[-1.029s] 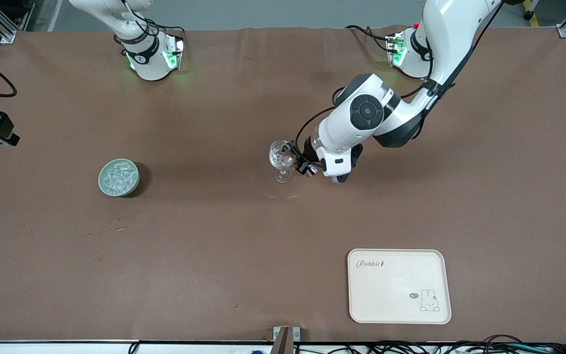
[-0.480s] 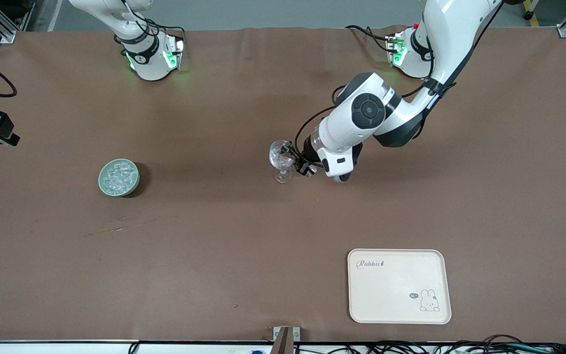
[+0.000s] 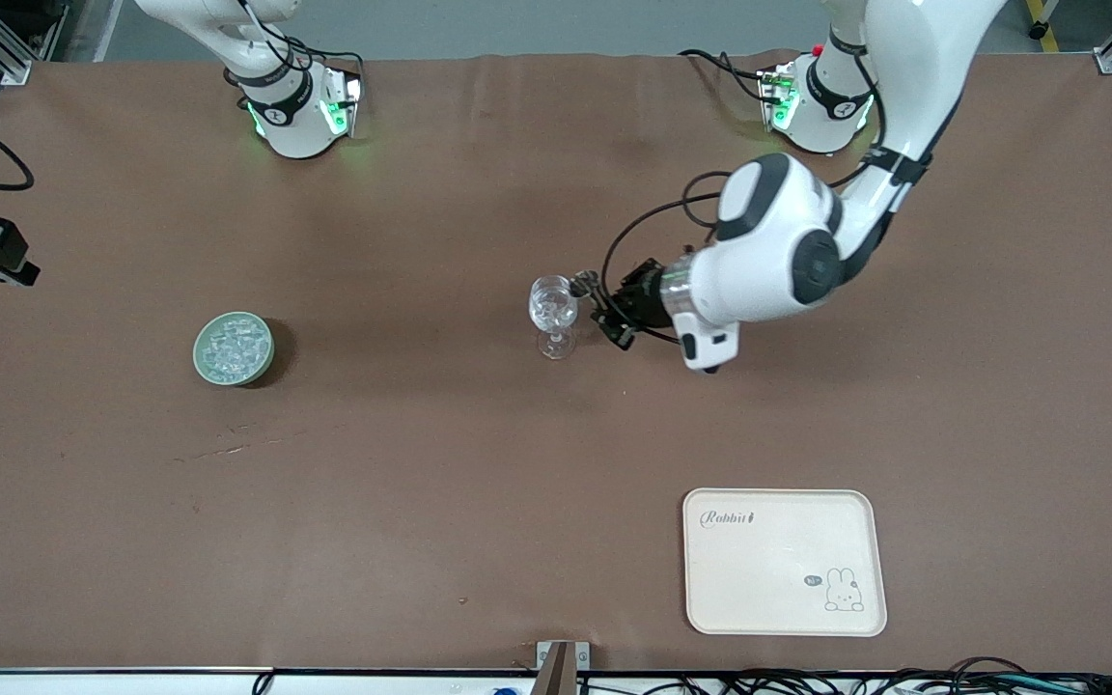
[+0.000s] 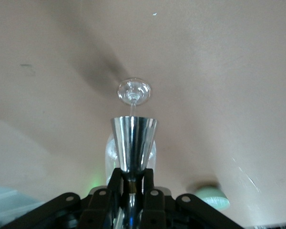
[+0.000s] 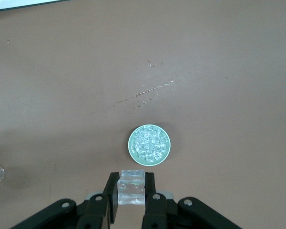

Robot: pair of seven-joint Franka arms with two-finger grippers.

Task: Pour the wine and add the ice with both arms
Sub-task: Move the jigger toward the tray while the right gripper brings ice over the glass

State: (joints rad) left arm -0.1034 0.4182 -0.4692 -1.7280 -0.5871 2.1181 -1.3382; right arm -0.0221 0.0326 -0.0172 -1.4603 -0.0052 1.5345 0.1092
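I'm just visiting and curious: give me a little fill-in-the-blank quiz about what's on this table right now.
1. The left gripper is shut on a shiny metal ____.
2. The right gripper is shut on a clear ____ cube.
3. The green bowl is full of ____.
4. The cream tray has a ____ drawn on it.

Missing words: cup, ice, ice, rabbit

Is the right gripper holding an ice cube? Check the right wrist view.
Yes: the right gripper is shut on a clear ice cube, above the green dish.

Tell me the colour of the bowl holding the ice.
Pale green bowl; clearest in the right wrist view.
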